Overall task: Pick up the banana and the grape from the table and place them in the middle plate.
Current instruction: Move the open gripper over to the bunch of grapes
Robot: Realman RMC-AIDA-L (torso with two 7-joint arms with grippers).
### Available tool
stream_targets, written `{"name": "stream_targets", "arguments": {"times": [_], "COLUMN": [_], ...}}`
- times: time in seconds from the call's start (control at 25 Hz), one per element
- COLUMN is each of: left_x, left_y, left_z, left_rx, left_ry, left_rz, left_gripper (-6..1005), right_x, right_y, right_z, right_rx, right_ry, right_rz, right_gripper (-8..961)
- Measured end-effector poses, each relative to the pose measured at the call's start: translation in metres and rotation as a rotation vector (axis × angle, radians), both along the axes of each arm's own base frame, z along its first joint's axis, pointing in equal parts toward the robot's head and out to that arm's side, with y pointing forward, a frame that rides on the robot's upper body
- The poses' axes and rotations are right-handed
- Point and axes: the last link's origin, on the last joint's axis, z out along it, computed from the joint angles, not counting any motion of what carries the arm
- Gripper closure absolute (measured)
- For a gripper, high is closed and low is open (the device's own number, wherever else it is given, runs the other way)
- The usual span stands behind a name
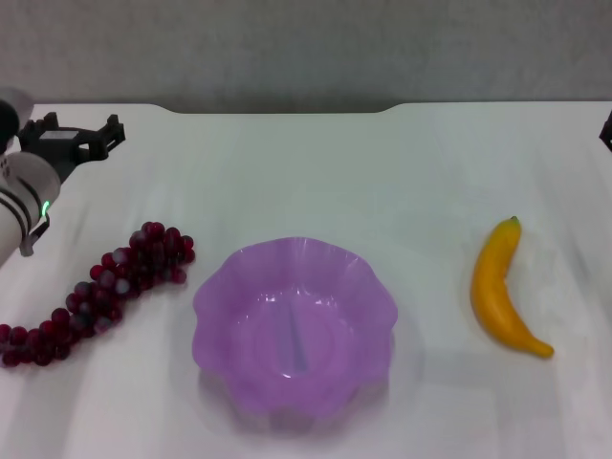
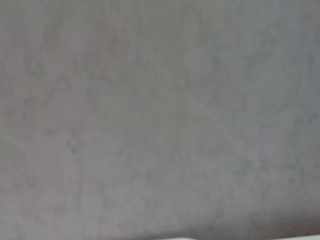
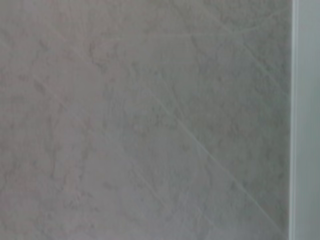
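Observation:
The purple scalloped middle plate sits empty at the front centre of the white table. Left of it lies the grape, a long dark red bunch running from the plate's side toward the left edge. The yellow banana lies to the plate's right, stem pointing away from me. My left gripper hovers at the far left, well behind the grape, open and holding nothing. Only a dark sliver of my right gripper shows at the far right edge, behind the banana. Both wrist views show only a grey surface and a pale white edge.
A grey wall runs behind the table's far edge, which has a rounded notch in it. Bare white tabletop lies between the plate and each fruit.

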Motion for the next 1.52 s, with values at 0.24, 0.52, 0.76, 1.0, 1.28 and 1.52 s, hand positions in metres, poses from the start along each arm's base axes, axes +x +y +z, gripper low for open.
{"name": "stream_targets", "arguments": {"times": [0.24, 0.52, 0.76, 1.0, 1.28, 1.52], "left_x": [0.006, 0.013, 0.033, 0.052, 0.05, 0.044], "left_y": [0.007, 0.004, -0.01, -0.018, -0.043, -0.057], "left_z": [0.009, 0.013, 0.028, 0.039, 0.046, 0.048], "left_rx": [-0.04, -0.056, -0.051, -0.088, -0.214, -0.41], "left_ry": [0.018, 0.052, 0.067, -0.006, 0.151, 0.341], "left_rz": [0.027, 0.002, -0.07, -0.069, -0.061, -0.048], "left_gripper": [109, 110, 112, 113, 115, 117], "right_x": [0.002, 0.006, 0.008, 0.009, 0.01, 0.011], "right_y": [-0.001, -0.003, -0.005, -0.005, -0.006, -0.007], "right_z": [0.0, 0.0, 0.001, 0.001, 0.001, 0.001], "right_rx": [-0.002, -0.003, 0.001, 0.002, 0.0, -0.001], "right_ry": [-0.003, -0.004, -0.001, 0.0, -0.003, -0.004], "right_rz": [-0.005, -0.017, -0.027, -0.029, -0.029, -0.031], "right_gripper": [57, 57, 58, 58, 59, 59]}}
